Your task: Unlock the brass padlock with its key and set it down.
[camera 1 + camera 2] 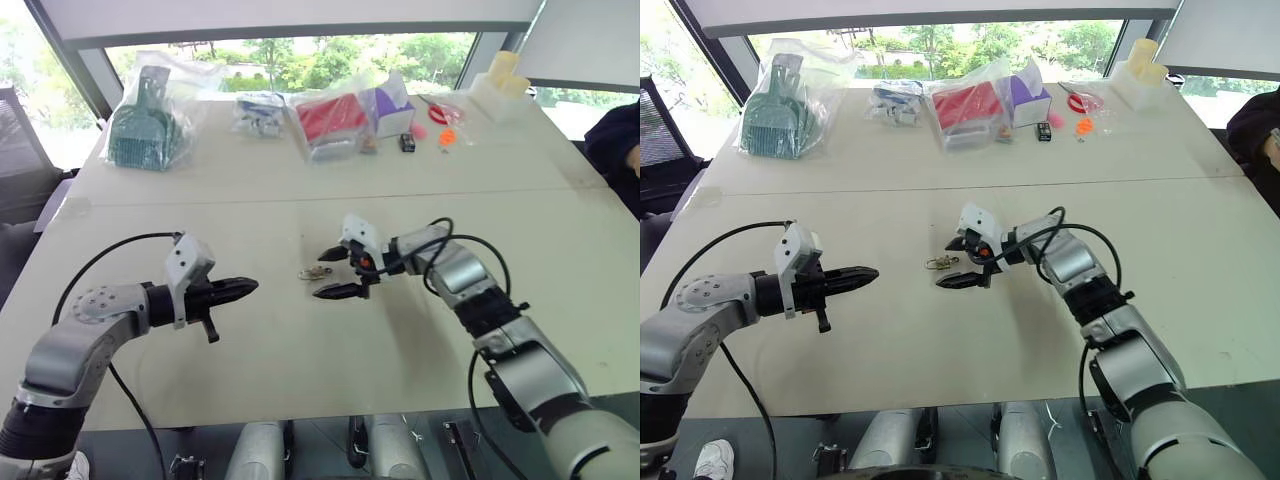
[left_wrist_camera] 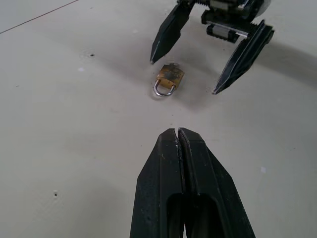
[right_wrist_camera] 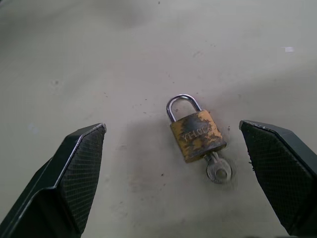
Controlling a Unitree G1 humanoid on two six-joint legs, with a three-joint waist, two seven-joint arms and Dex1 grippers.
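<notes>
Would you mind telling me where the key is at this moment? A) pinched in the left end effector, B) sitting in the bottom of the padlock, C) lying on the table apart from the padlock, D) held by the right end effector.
B: the key sticks out of the bottom of the brass padlock, which lies flat on the table between the open fingers of the right end effector, untouched by them.

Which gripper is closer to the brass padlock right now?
Right. The right gripper hangs open just beside the brass padlock, its fingers straddling it. The left gripper, shut, sits farther back on the opposite side.
</notes>
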